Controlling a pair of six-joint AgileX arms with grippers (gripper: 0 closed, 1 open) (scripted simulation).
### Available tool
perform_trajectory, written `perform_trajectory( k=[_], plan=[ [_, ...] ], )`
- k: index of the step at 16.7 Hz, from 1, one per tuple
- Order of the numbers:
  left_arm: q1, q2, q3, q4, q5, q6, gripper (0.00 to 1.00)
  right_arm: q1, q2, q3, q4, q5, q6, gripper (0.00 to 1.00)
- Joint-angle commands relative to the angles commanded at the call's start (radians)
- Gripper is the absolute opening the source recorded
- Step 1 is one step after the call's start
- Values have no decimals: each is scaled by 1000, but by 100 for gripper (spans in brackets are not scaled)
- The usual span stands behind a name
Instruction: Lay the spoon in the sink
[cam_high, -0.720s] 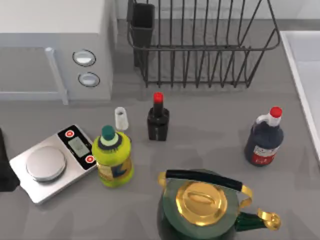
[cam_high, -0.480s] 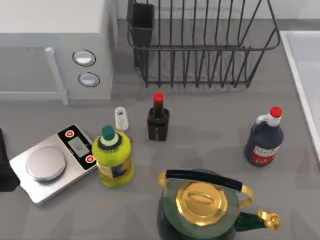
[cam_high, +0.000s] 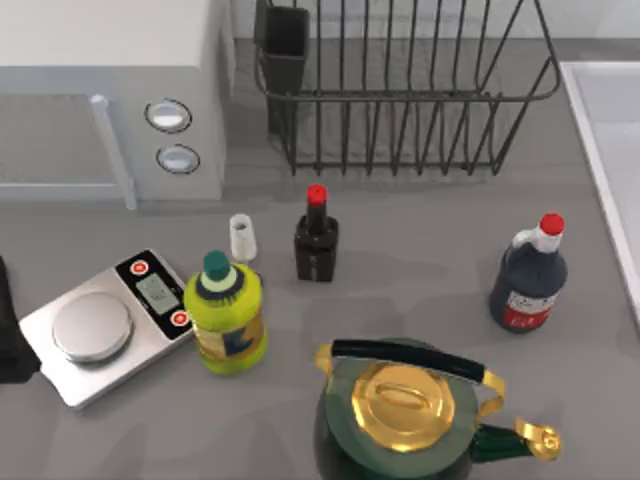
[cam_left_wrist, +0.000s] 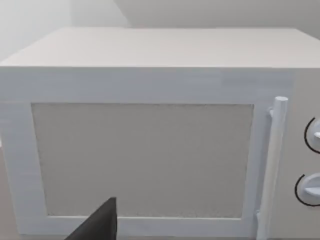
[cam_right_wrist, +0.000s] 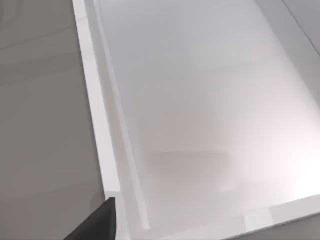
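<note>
The left hand (cam_left_wrist: 102, 222) shows as a dark finger tip at the edge of the left wrist view, in front of the microwave; whether it is open or closed cannot be told, and nothing is seen in it. The right hand (cam_right_wrist: 100, 220) shows the same way in the right wrist view, one dark tip over the corner of the sink's rim, its opening likewise not to be told.

The desk (cam_high: 420, 230) is a plain grey surface. Along its far edge stand a white microwave (cam_high: 110, 90) at the left, with two round knobs on its right panel and a vertical bar handle, and a black wire dish rack (cam_high: 400, 100) to its right, with a dark cup holder at its left end. The sink (cam_high: 610, 140) lies at the right edge, a pale basin with a raised light rim.

In the middle of the desk stand a small dark bottle with a red cap (cam_high: 316, 238), a small white shaker (cam_high: 242, 238) and a yellow-green oil bottle (cam_high: 226, 315). A silver kitchen scale (cam_high: 105, 325) sits at the near left. A dark sauce jug with a red cap (cam_high: 528, 275) stands toward the right, and a green kettle with a gold lid (cam_high: 410, 415) sits at the near edge.

The right wrist view looks into the sink's smooth basin; the left wrist view faces the microwave door straight on.
</note>
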Motion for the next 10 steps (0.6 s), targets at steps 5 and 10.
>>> perform_trajectory(
  k=[5,10],
  plan=[
    [0,0,0,0,0,0,100,-131,452,274,-315,1,96,100],
    [0,0,0,0,0,0,100,-228,789,476,-549,1,167,100]
  ],
)
